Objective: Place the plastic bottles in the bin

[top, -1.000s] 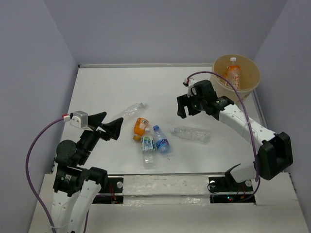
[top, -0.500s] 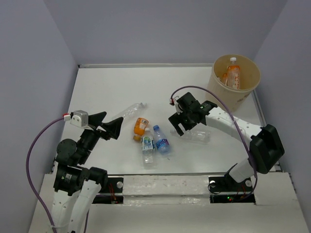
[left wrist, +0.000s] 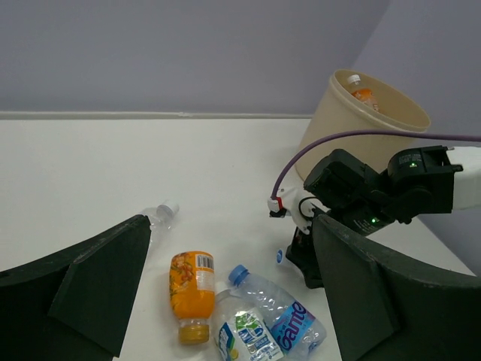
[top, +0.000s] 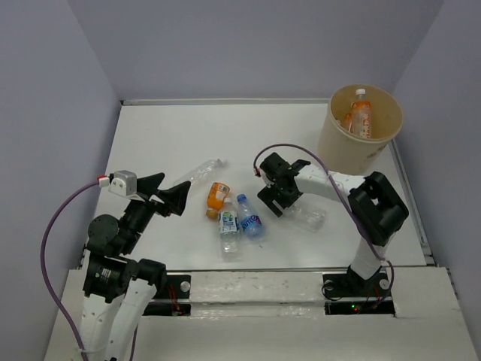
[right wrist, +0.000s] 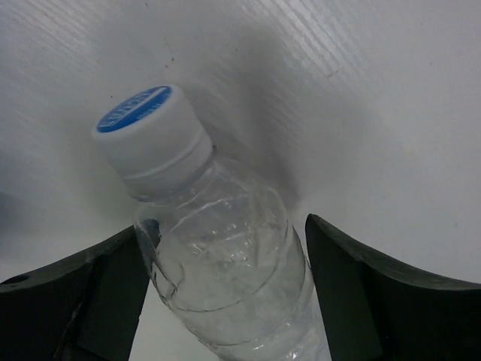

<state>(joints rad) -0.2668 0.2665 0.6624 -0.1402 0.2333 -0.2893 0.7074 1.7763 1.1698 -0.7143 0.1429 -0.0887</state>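
Observation:
A plain clear bottle [top: 304, 213] [right wrist: 225, 286] with a blue-topped white cap lies on the table. My right gripper [top: 274, 197] [right wrist: 225, 229] is down over its neck end, open, one finger on each side of it. An orange bottle [top: 217, 196] [left wrist: 192, 289], a green-labelled bottle [top: 228, 226] and a blue-labelled bottle [top: 249, 216] lie together mid-table. Another clear bottle [top: 200, 171] lies farther back left. The tan bin [top: 336, 139] [left wrist: 331, 128] stands at the back right with an orange bottle [top: 361, 116] inside. My left gripper [top: 167, 192] [left wrist: 229, 233] hangs open and empty.
Grey walls close in the white table on the left, back and right. The right arm's purple cable [top: 316, 162] loops above the clear bottle. The table's raised front edge [top: 248, 282] runs between the arm bases.
My right arm has swung from near the bin to the left and down onto the clear bottle's neck end, jaws now straddling it. The left arm has not moved.

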